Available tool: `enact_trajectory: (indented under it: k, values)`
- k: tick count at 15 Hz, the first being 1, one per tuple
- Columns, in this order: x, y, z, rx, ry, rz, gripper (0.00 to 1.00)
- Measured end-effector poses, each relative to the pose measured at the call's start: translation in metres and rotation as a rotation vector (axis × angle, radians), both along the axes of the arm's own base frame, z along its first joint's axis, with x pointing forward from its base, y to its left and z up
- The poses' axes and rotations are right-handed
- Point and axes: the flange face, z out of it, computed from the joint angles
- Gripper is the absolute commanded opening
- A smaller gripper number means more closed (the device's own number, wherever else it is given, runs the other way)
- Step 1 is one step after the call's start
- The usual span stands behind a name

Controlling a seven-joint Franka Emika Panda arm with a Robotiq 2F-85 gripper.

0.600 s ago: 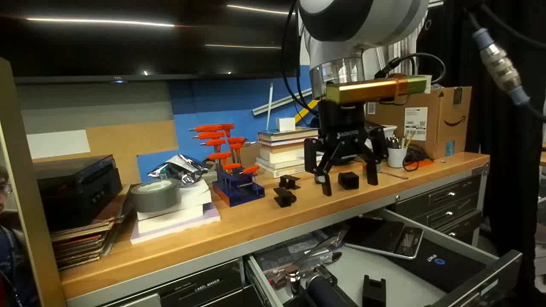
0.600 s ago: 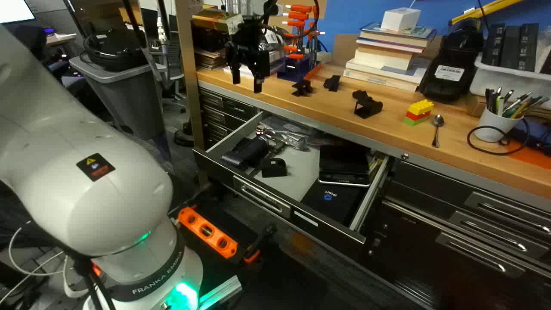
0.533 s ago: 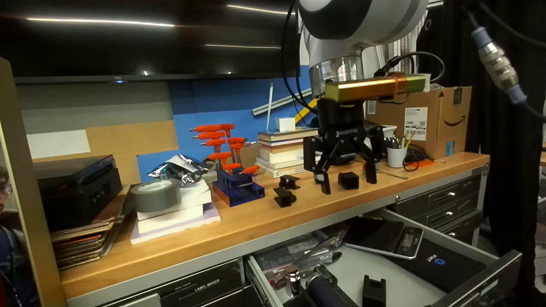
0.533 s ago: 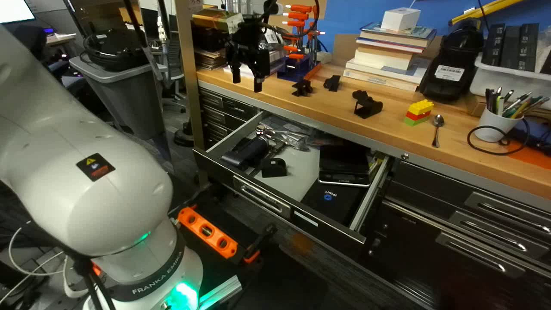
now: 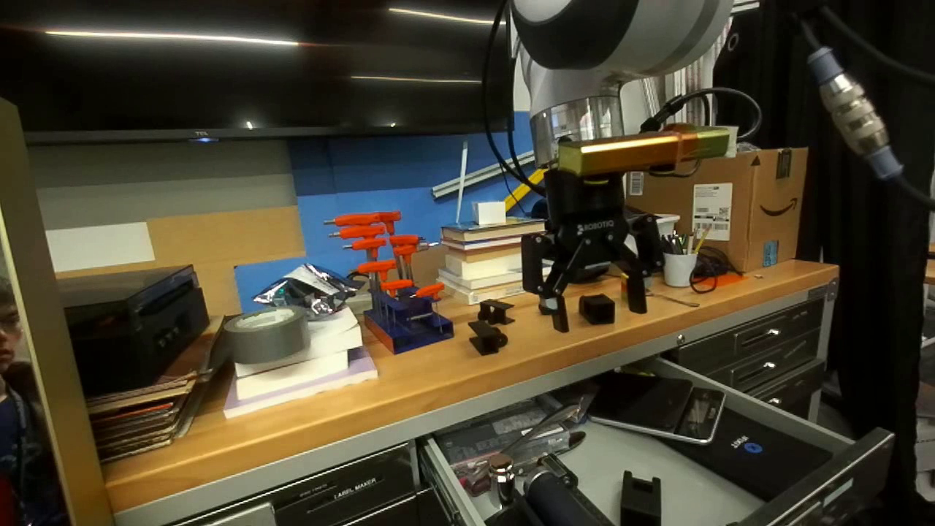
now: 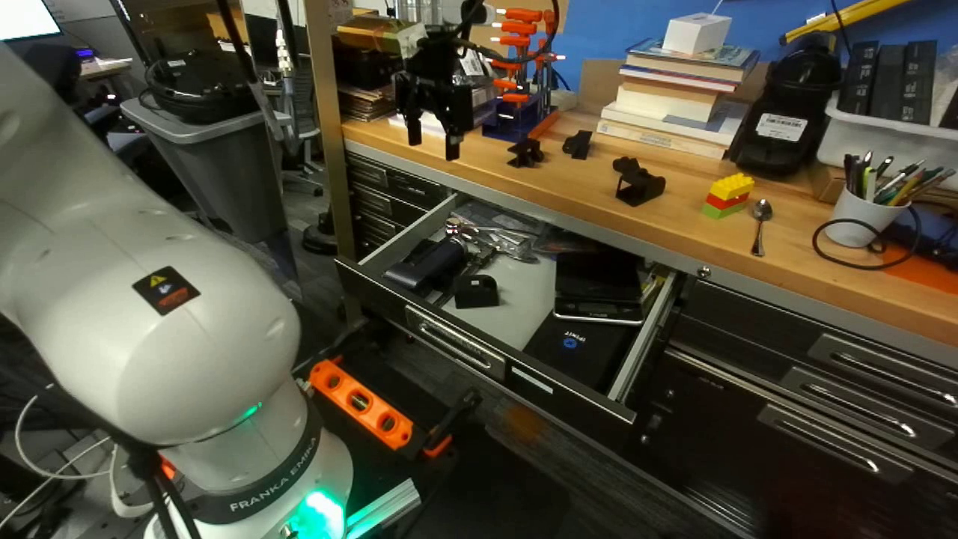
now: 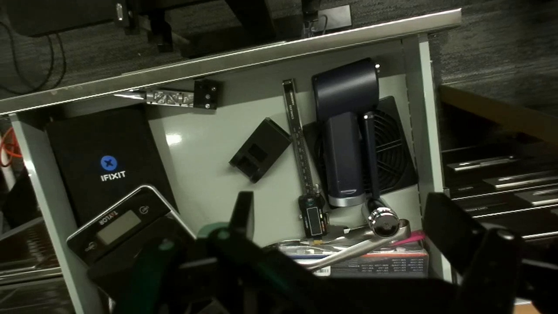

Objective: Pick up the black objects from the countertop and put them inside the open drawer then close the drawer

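Note:
My gripper (image 5: 599, 310) is open and empty, fingers pointing down, above the open drawer in front of the countertop (image 5: 409, 387). It also shows in an exterior view (image 6: 433, 142) and the wrist view (image 7: 340, 203). Four small black objects lie on the countertop: (image 6: 526, 153) nearest the hex-key stand, another black object (image 6: 577, 144) behind it, and two more black objects (image 6: 638, 182) toward the toy bricks. The drawer (image 6: 419, 303) is pulled out; its front rim (image 7: 261, 59) crosses the wrist view. A black block (image 7: 261, 150) lies on the drawer floor.
The drawer holds a scale (image 7: 117, 231), a black IFIXIT case (image 7: 104, 152), calipers (image 7: 311, 213) and a dark blue tool (image 7: 344, 152). On the countertop stand a red-handled hex-key stand (image 6: 513, 120), a book stack (image 6: 666, 112), toy bricks (image 6: 727, 196), a spoon (image 6: 760, 217) and a pen cup (image 6: 861, 213).
My gripper has shifted very slightly, a little up, and stays open. The black objects and the drawer have not moved. A person's face shows more at an exterior view's left edge.

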Motion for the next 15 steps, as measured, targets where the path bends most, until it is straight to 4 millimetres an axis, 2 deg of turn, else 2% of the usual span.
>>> enact_trajectory:
  k: [2, 4, 6, 11, 13, 15]
  values:
    - [0.004, -0.013, -0.006, -0.041, -0.026, 0.012, 1.00]
    - [0.011, -0.036, -0.013, -0.092, -0.075, 0.019, 1.00]
    - [0.020, -0.070, -0.020, -0.136, -0.145, 0.014, 1.00]
    - [0.048, -0.177, -0.031, -0.142, -0.328, -0.077, 1.00]
    - [0.061, -0.208, -0.033, -0.118, -0.385, -0.099, 1.00]
    - [0.078, -0.226, -0.037, -0.069, -0.426, -0.109, 1.00]
